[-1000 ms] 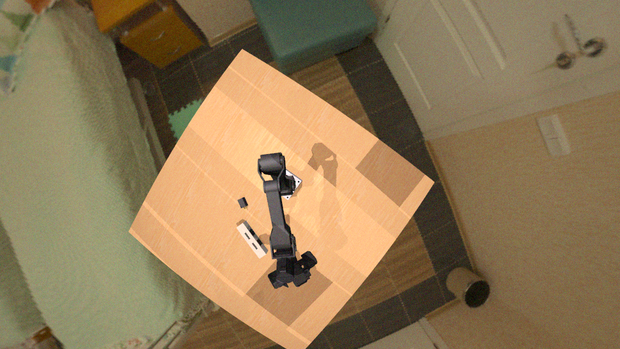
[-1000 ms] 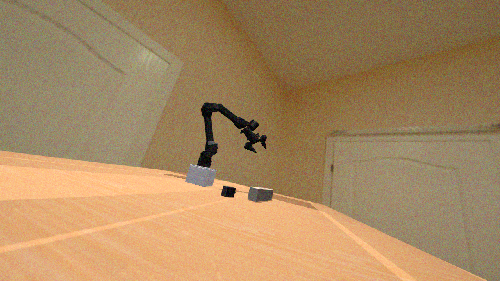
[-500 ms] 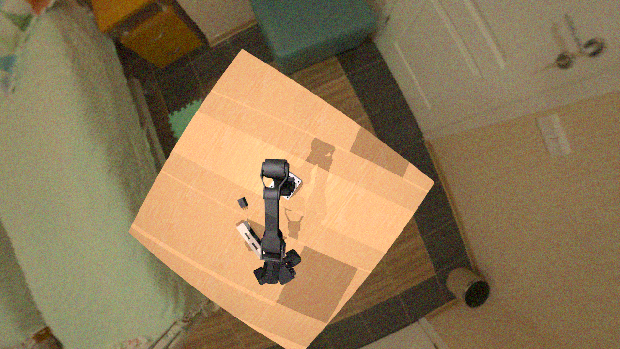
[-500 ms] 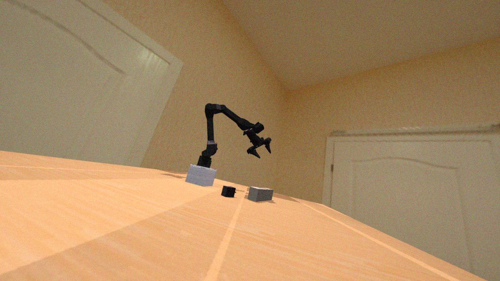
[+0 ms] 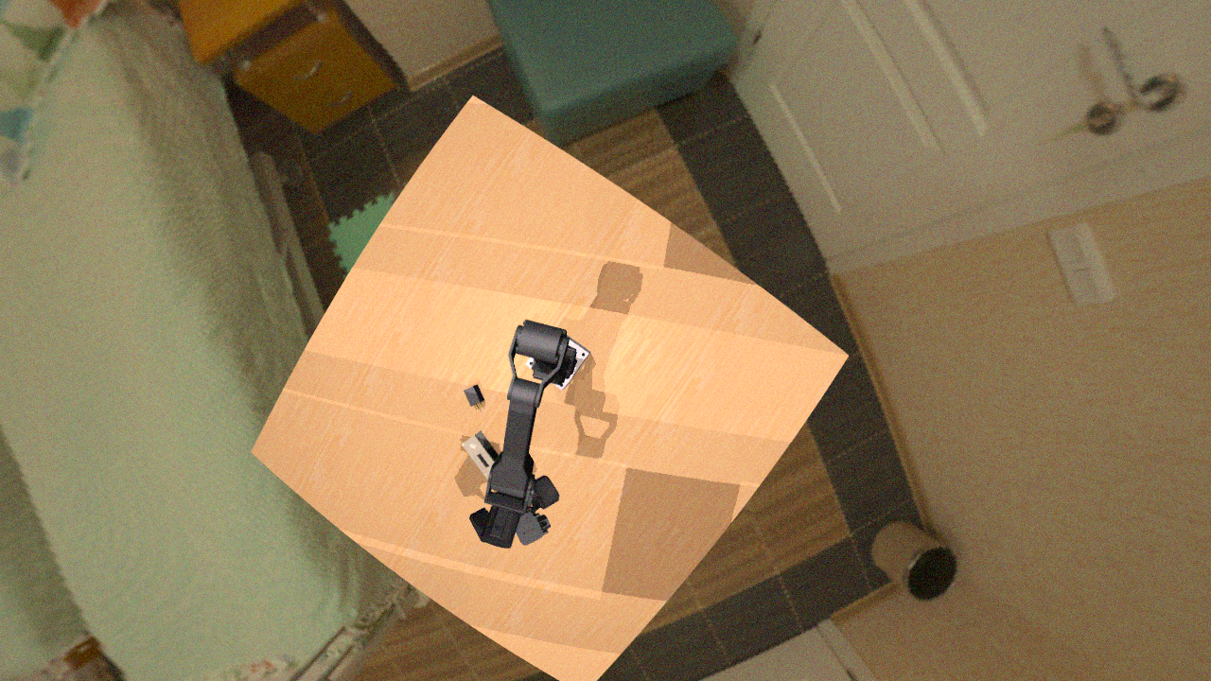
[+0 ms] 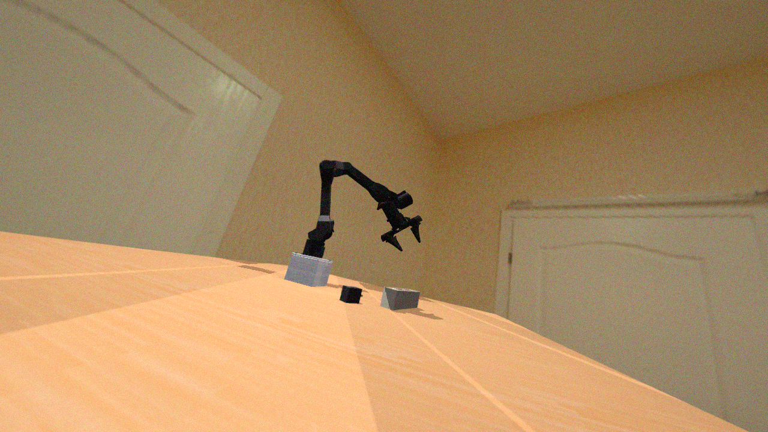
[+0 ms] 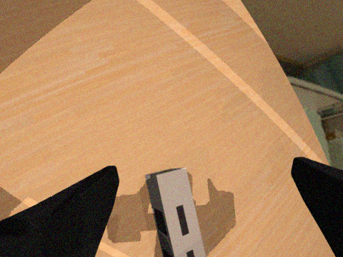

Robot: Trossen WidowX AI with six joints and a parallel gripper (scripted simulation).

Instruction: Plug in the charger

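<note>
The black charger [image 5: 474,395] [image 6: 350,294] lies on the table, its two thin prongs pointing toward the power strip's side. It is not in the wrist view. The power strip [image 5: 479,450] [image 6: 399,298] [image 7: 173,189] is a pale block with dark slots on top and dark openings in one side. In the top view the arm covers its right end; in the wrist view its near end is cut off. My gripper [image 6: 410,246] [image 7: 204,170] is open and empty, high above the table. The strip shows between and below its fingers in the wrist view.
The arm's pale base block [image 5: 581,352] [image 6: 308,269] stands on the wooden table [image 5: 474,169] [image 6: 188,349], behind the charger in the exterior view. The arm reaches over the table past the strip. A table edge shows at the right of the wrist view.
</note>
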